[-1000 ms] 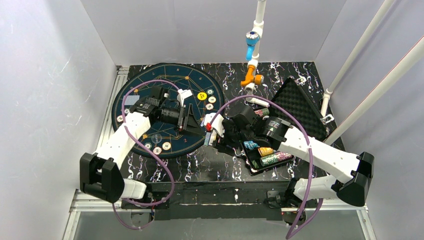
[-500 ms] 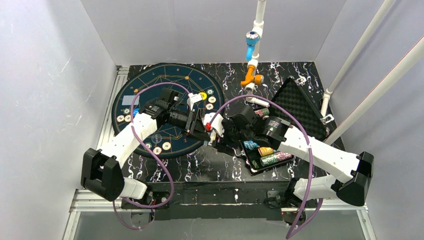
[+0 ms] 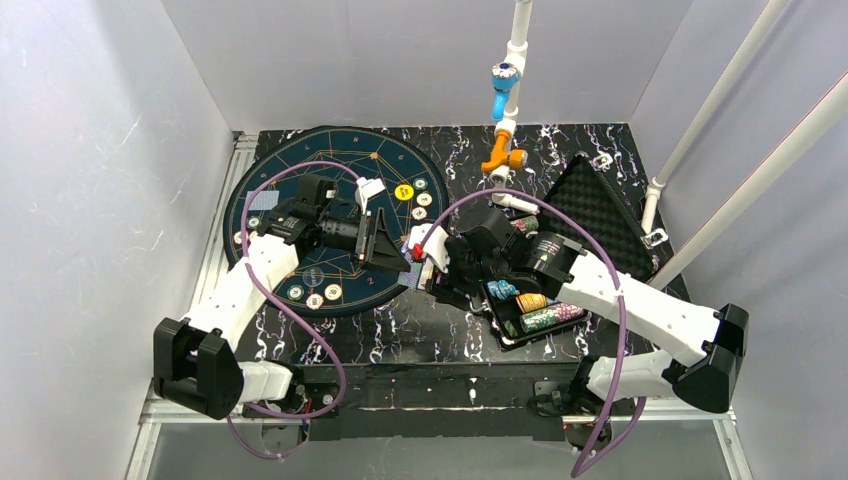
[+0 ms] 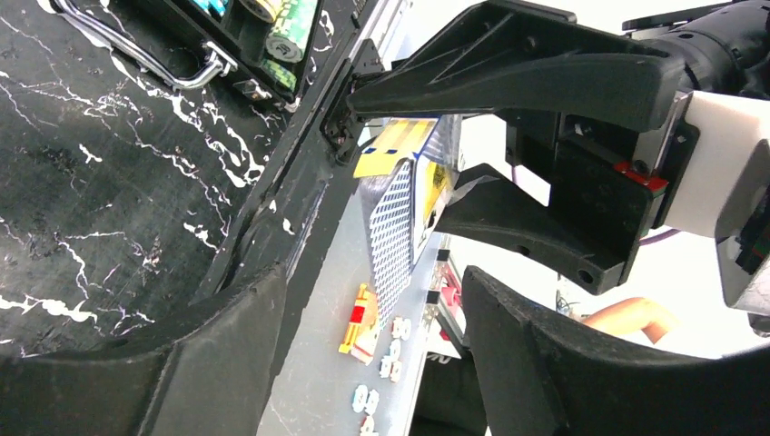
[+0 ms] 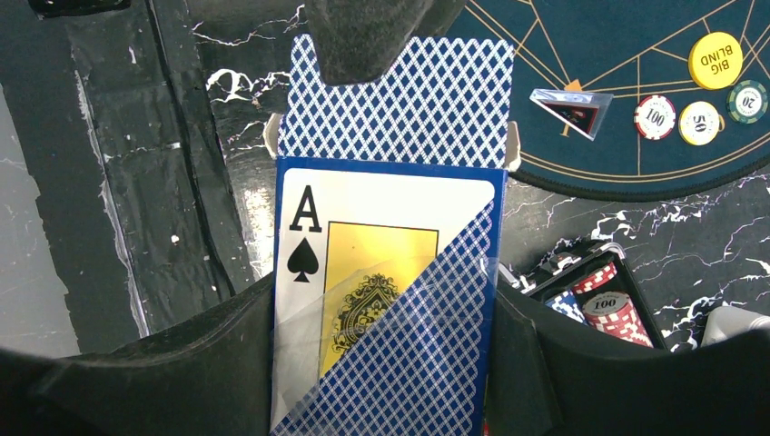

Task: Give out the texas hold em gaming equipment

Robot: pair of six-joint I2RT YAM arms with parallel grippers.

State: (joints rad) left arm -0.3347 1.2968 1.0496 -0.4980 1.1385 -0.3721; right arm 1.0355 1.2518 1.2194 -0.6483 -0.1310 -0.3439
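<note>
Where both arms meet above it, item one is the black, white-veined table [image 3: 445, 325], carrying all else

Item two: round dark blue mat [image 3: 330, 150] with gold lines, on the table's left half

Item three: black case [image 3: 600, 210], lying open on the right half with its foam lid laid back. Its tray holds rows of chips [image 3: 540, 315] in teal, orange and mixed green and pink; red-and-white ones marked 100 show in the right wrist view

Item four: right gripper [image 5: 383, 291], clamped on the long sides of a pack of cards [image 5: 363, 263], which it holds off the table between the mat's near right rim and the case

Item five: left gripper [image 3: 392, 250], reaching across the mat to the pack, jaws parted with a clear gap. One finger [image 5: 363, 32] overlaps the far end of item seven; whether it touches cannot be told

Item six: the pack itself, with an ace of spades face, a blue border and clear film loose over one corner

Item seven: blue-backed card [image 5: 427, 100], standing out of the pack's far end

Item eight: scrap of clear film [image 5: 565, 104], on the mat near its right rim

Item nine: yellow disc [image 5: 715, 60] reading BIG BLIND, on the mat

Item ten: loose chips on the mat. A 100 chip [image 5: 655, 116], 50 chip [image 5: 700, 122] and 20 chip [image 5: 747, 100] lie close together beside the yellow disc, and three chips [image 3: 315, 297] lie near the front rim
</note>
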